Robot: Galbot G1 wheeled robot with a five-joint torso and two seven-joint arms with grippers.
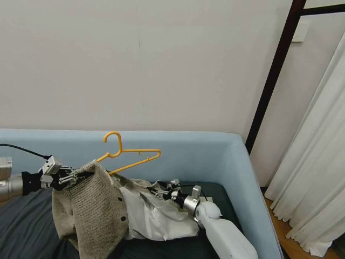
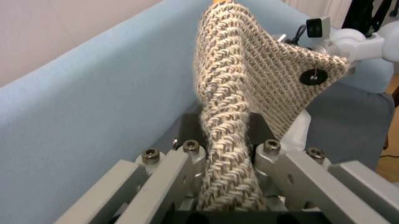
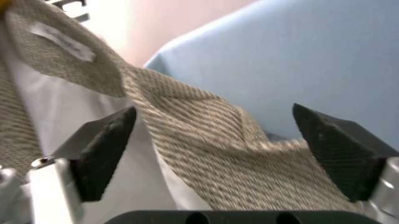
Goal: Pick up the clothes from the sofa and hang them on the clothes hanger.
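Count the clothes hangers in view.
1. The orange hanger is partly inside the knit cardigan, above the blue sofa. It sits between the left gripper, clamped on the cardigan, and the open right gripper. No other seems hidden.

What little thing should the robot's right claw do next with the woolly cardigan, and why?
Probably close the right claw. It stands wide open with a strip of the knitted cardigan lying between its two sides, while the left claw is shut on another part beside the orange hanger. Gripping both sides would likely let it spread the cardigan.
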